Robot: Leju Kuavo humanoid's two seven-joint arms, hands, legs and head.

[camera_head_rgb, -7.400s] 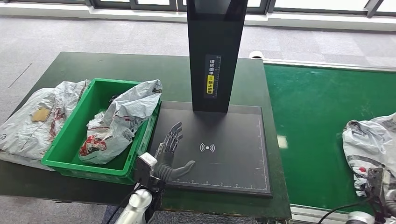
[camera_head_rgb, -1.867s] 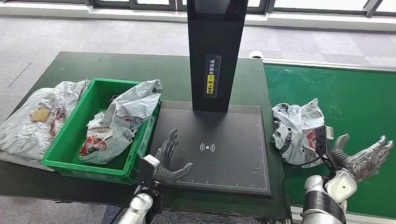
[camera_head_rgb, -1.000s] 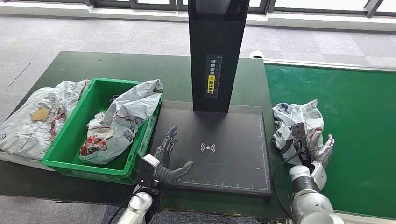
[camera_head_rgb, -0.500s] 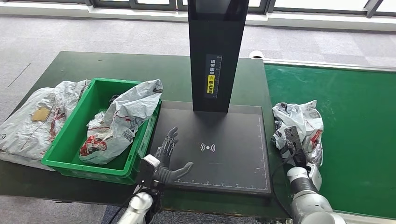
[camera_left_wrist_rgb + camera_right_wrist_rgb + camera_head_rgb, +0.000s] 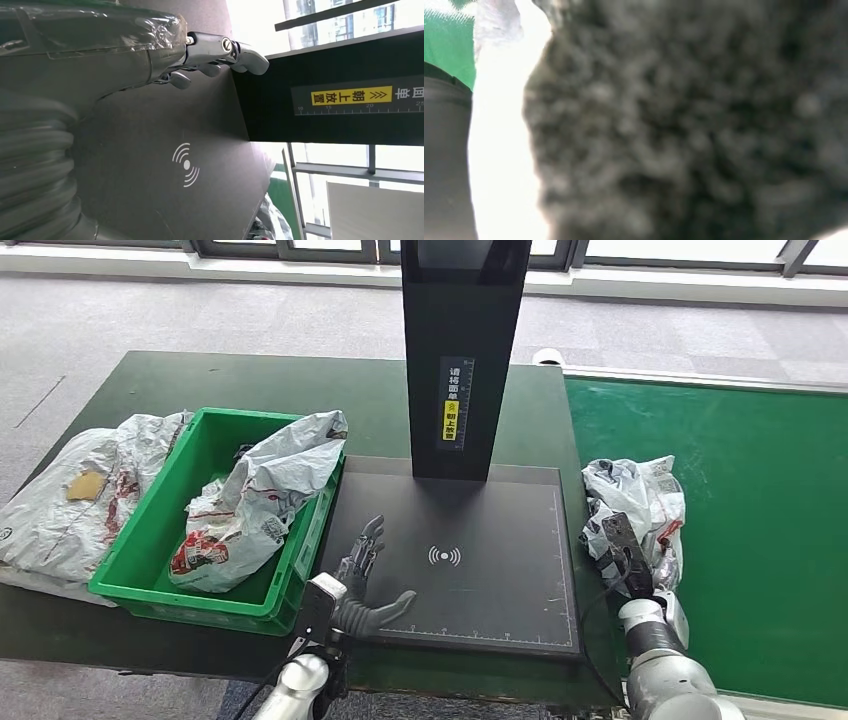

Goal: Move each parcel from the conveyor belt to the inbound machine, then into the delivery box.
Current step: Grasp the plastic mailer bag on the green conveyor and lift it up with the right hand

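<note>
One parcel (image 5: 634,502) on conveyor belt (image 5: 760,490), one in delivery box (image 5: 160,530)

Head view high, looking down; wrist views close; scanner pad (image 5: 470,560) shared with left wrist.

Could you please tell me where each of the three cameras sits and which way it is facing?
Head view: high on the body, looking down at the scanner plate, green bin and belt parcel; shows the left hand and the right arm.
Left wrist view: behind the left hand, across the plate; shared with the head view.
Right wrist view: pressed against the parcel, blurred.
</note>
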